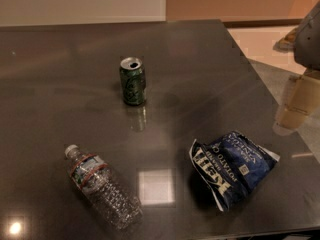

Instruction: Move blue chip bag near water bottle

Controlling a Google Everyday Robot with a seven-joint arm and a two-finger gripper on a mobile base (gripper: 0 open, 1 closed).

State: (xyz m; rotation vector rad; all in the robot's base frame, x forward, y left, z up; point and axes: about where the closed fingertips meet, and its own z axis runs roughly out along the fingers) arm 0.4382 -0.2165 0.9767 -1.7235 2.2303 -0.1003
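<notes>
We read "POTATO" in white on crumpled dark-blue foil chip bag (232,169). Gripper (294,105) at right edge.

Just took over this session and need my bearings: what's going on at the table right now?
The end effector hangs at the right side of the view, near the table's right edge, touching none of the items. The blue chip bag lies crumpled on the dark table at the front right. The water bottle lies on its side at the front left, a bare gap between the two. A green soda can stands upright farther back. The bag is not yet near the bottle.
</notes>
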